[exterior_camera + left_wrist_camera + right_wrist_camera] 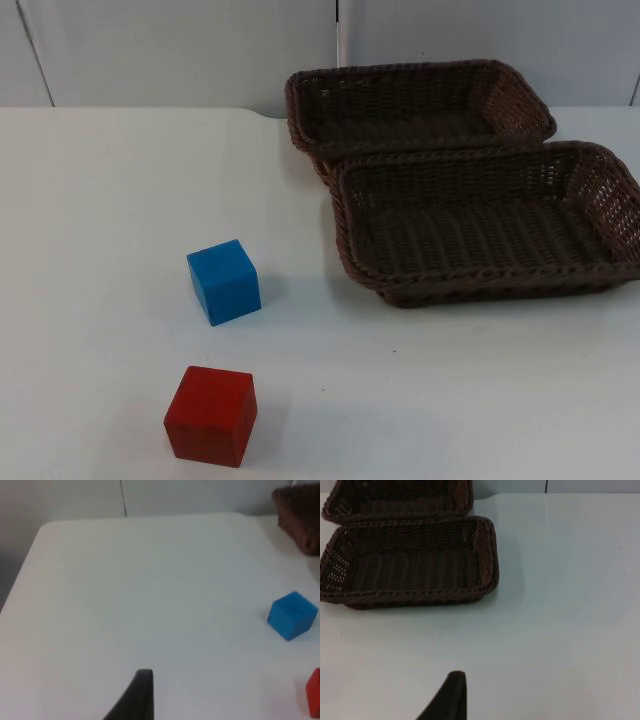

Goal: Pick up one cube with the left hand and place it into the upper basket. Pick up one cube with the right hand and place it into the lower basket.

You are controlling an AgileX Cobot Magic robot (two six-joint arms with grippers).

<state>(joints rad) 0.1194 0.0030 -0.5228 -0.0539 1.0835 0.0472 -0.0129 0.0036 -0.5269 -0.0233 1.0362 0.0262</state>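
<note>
On my left wrist feed I see one black fingertip of the left gripper (140,695) above bare white tabletop (140,590); I cannot tell how its jaws stand. The right gripper (451,695) likewise shows me a single fingertip over bare table, jaws not readable either. Both arms wait clear of the objects.

Out from the left gripper, the blue cube (292,615) sits flat on the tabletop, well apart from the fingertip, with the red cube (314,692) near it. From the top camera the blue cube (224,281) lies around the middle of the tabletop and the red cube (211,415) sits near the front edge, the two apart.

Out from the right gripper, the lower basket (485,550) stands on the table, and the upper basket (465,497) is behind it toward the far edge, their rims touching. I see both brown wicker baskets (345,215) (300,110) holding nothing.
</note>
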